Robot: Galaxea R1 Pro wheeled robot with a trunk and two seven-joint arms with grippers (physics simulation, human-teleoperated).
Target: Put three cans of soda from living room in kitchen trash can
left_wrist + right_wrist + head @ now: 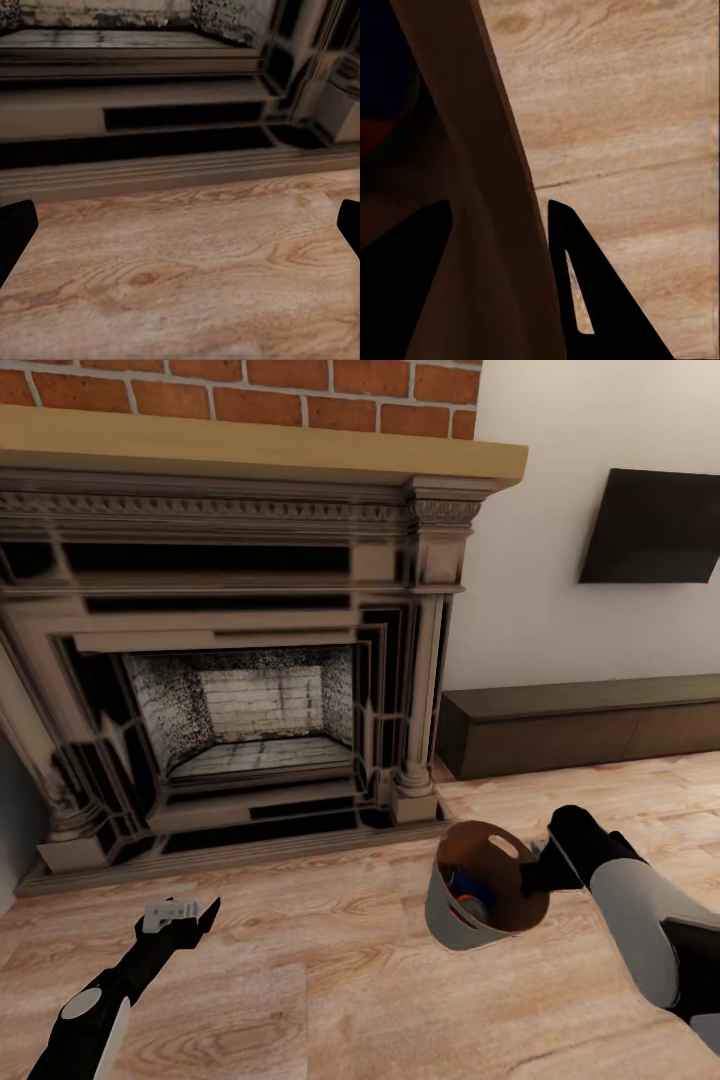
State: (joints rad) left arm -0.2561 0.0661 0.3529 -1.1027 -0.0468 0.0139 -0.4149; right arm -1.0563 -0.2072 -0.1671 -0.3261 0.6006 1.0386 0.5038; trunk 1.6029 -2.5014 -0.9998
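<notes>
Right gripper (540, 865) pinches the tilted trash can (455, 920) rim, cans inside; left gripper (180, 915) low, fingers spread wide, empty.

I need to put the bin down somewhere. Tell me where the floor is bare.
Bare wood floor stretches between the left claw and the trash can that the right claw grips by its wall. More lies free before the low cabinet. It is tight by the fireplace step.
</notes>
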